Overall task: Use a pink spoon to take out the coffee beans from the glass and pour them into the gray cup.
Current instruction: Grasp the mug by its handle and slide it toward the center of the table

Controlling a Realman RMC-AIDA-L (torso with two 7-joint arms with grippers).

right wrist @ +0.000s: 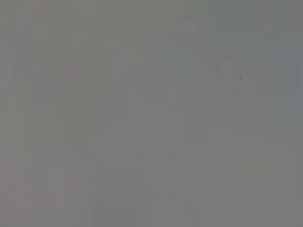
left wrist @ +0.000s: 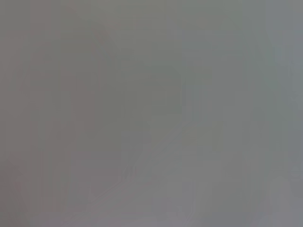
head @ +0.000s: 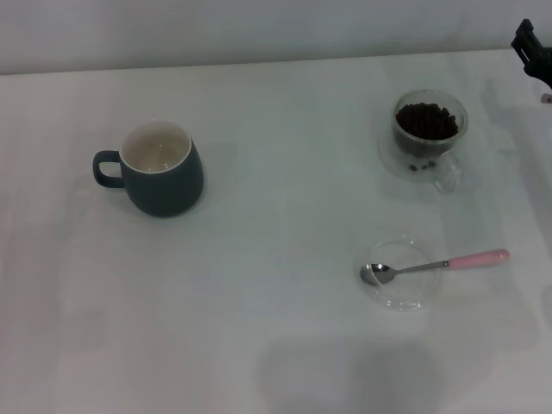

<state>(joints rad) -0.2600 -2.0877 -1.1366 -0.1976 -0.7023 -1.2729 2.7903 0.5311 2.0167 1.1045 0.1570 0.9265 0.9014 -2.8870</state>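
Right gripper [head: 533,47] shows only as a dark fragment at the far right edge of the head view, beyond the glass; you cannot tell whether its fingers are apart or together. Note that the left gripper is not in view, and both wrist views show only featureless gray. Locate the small teaspoon with a shiny metal bowl and slim pale pink handle, the pink spoon [head: 435,266], lying across a flat clear glass saucer [head: 401,276], bowl over the saucer, handle projecting past its rim toward the robot's right. Locate the small clear double-walled glass [head: 429,138], filled with dark brown coffee beans [head: 426,120], farther back on the right. The rounded blue-gray ceramic mug with cream interior, the gray cup [head: 159,168], stands well apart on the left and looks empty. Expect these hazards: the thin handle sits low, so a misjudged grasp may tip the spoon off the saucer or drag the saucer; the glass is light and may slide or topple when you scoop; beans may fall during the long carry across to the gray cup. The white tabletop [head: 276,345] is smooth and faintly glossy, meeting a plain pale wall behind.
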